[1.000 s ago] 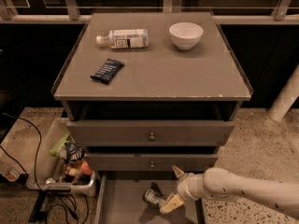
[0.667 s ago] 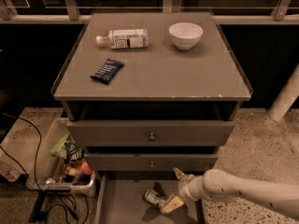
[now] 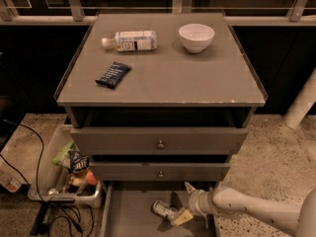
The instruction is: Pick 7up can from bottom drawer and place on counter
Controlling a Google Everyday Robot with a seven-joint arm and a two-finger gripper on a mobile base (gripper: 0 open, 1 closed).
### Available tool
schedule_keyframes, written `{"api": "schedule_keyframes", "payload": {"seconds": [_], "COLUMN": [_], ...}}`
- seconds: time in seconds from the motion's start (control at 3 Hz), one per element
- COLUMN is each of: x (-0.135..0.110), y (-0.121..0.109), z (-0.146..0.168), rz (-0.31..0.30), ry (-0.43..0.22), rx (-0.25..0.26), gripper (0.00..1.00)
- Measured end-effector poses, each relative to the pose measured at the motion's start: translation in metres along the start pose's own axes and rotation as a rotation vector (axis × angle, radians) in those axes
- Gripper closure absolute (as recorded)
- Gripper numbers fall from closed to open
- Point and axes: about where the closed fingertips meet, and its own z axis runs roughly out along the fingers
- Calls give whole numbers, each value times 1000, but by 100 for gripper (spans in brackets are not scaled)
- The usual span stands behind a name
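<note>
The 7up can (image 3: 164, 210) lies on its side on the floor of the open bottom drawer (image 3: 127, 216), near its middle. My gripper (image 3: 184, 202) is low in the drawer just right of the can, fingers open, one fingertip (image 3: 189, 186) behind the can's right end and the tan one (image 3: 181, 216) in front of it. The can rests on the drawer floor, not lifted. The white arm reaches in from the lower right. The grey counter (image 3: 173, 78) is the cabinet top above.
On the counter lie a clear plastic bottle (image 3: 131, 40), a white bowl (image 3: 196, 36) and a dark snack packet (image 3: 113, 74). Two shut knobbed drawers (image 3: 160, 144) sit above the gripper. A bin of snacks (image 3: 64, 177) and cables (image 3: 49, 216) are at the left.
The gripper has come down beside the can, edging slightly sideways. The can has not moved.
</note>
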Motion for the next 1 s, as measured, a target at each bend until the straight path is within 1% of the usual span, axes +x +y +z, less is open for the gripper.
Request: {"api": "schedule_keyframes", "payload": {"seconds": [0.33, 0.67, 1.0], "x": [24, 38, 50], "y": [3, 19, 33], "z": [31, 56, 79], "rz": [-12, -61, -110], "ry": [-32, -79, -104], "rx": [-26, -74, -108], "gripper": [0, 0, 0]}}
